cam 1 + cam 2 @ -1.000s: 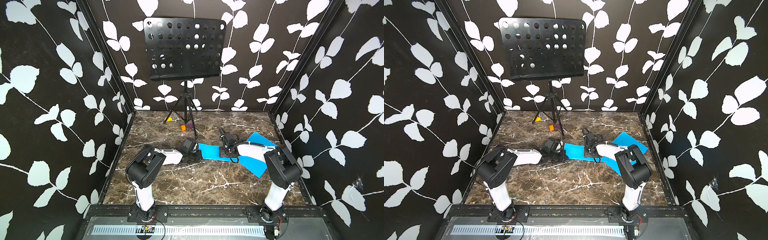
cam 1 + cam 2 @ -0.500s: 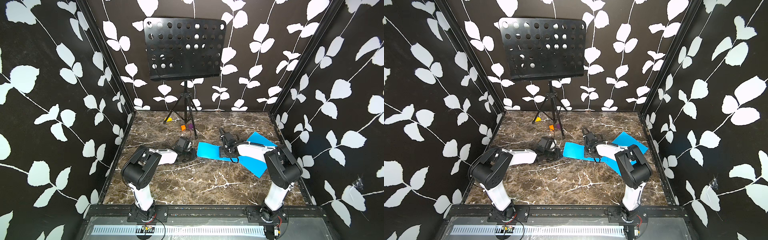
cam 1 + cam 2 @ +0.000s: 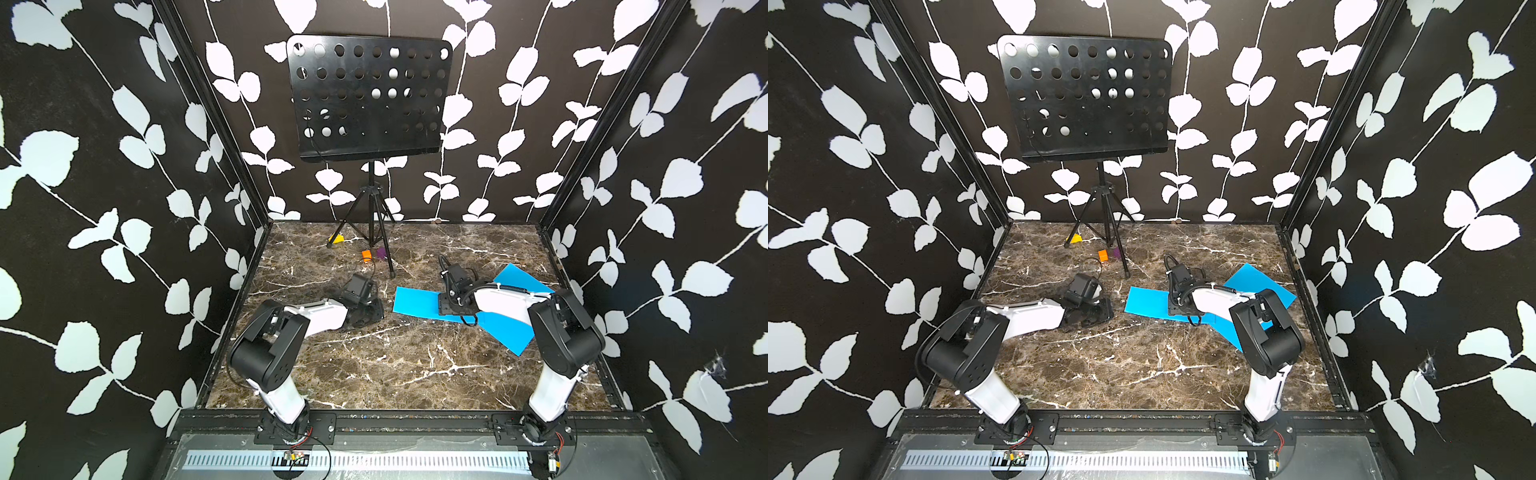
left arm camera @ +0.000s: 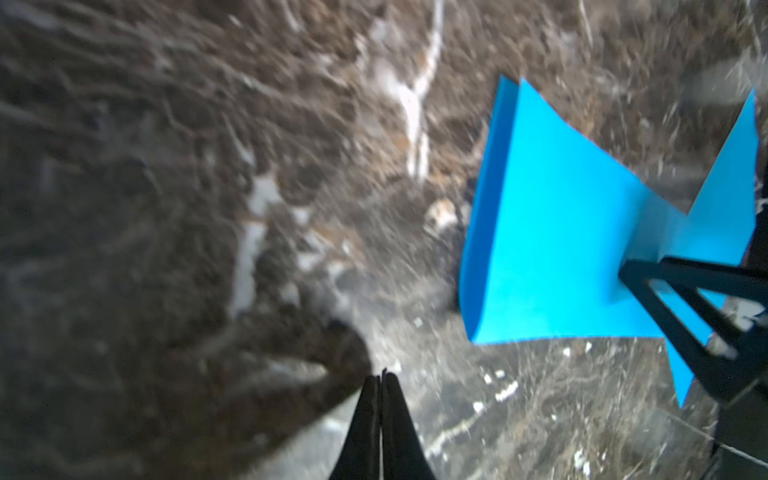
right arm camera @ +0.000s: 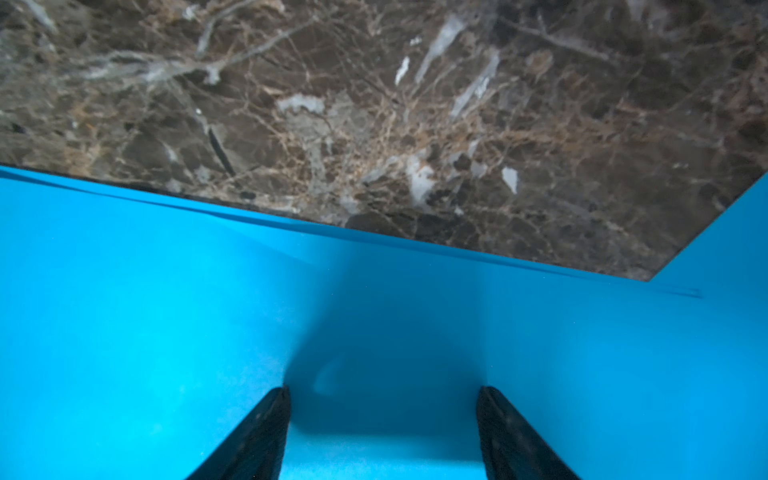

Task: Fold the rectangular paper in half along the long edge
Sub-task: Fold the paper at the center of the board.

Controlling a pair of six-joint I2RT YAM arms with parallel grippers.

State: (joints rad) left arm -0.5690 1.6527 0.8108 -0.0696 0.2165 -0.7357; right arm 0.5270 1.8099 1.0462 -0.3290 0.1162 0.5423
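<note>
The blue paper [image 3: 415, 301] lies folded as a long strip on the marble table, right of centre in both top views [image 3: 1146, 301]. In the left wrist view the paper [image 4: 561, 232] shows two layers at its near end. My right gripper [image 3: 446, 305] rests open on the strip, its fingertips [image 5: 274, 415] spread on the blue surface [image 5: 166, 311] with nothing between them. My left gripper [image 3: 376, 309] sits low on the bare table just left of the strip, apart from it. It is shut [image 4: 381, 376] and holds nothing.
A second blue sheet [image 3: 513, 332] lies at an angle under the right arm, near the right wall. A black music stand [image 3: 365, 95] stands at the back, with a tripod leg [image 3: 390, 266] reaching toward the paper. Small yellow [image 3: 336, 239], orange [image 3: 366, 255] and purple [image 3: 380, 251] pieces lie by it.
My left gripper has drawn back to the left, off the strip's left end, and stays shut. The right gripper and the paper have not moved.
</note>
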